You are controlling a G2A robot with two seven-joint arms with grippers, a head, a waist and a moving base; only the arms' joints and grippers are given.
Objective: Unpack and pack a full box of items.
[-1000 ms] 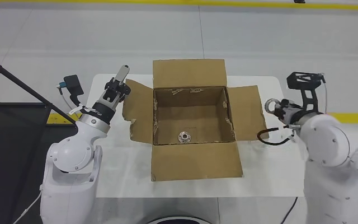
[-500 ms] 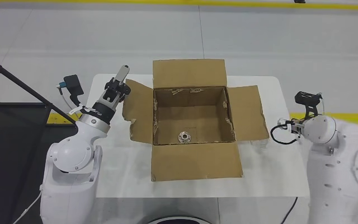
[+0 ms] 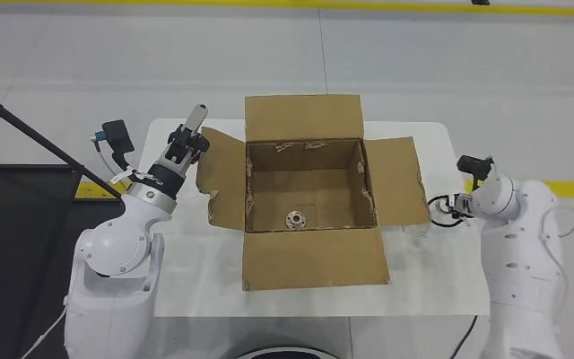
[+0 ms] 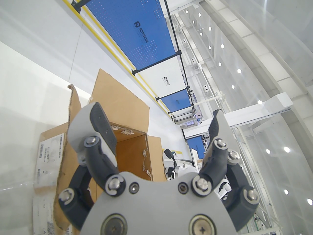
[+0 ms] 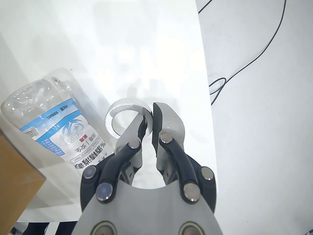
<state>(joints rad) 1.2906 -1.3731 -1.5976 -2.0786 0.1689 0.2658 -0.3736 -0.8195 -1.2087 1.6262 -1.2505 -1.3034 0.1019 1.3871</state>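
The open cardboard box (image 3: 305,193) stands mid-table with its four flaps spread. A small metal flanged part (image 3: 294,217) lies on its floor. My right gripper (image 5: 149,123) is shut on the rim of a metal ring (image 5: 127,113), low over the white table (image 5: 137,37) near its right edge. Beside the ring lies a clear bottle (image 5: 53,128) with a blue label, next to the box's right flap (image 3: 399,179). My left gripper (image 4: 159,125) is open with nothing in it, pointing upward beside the box's left flap (image 3: 215,179).
A black cable (image 5: 247,57) loops on the floor past the table's right edge. A black camera is mounted on my left arm's wrist. Bare table surface (image 3: 197,269) lies in front of the box on both sides.
My right arm has swung from beside the right flap outward and down toward the table's right edge, carrying the ring. The left arm has kept still.
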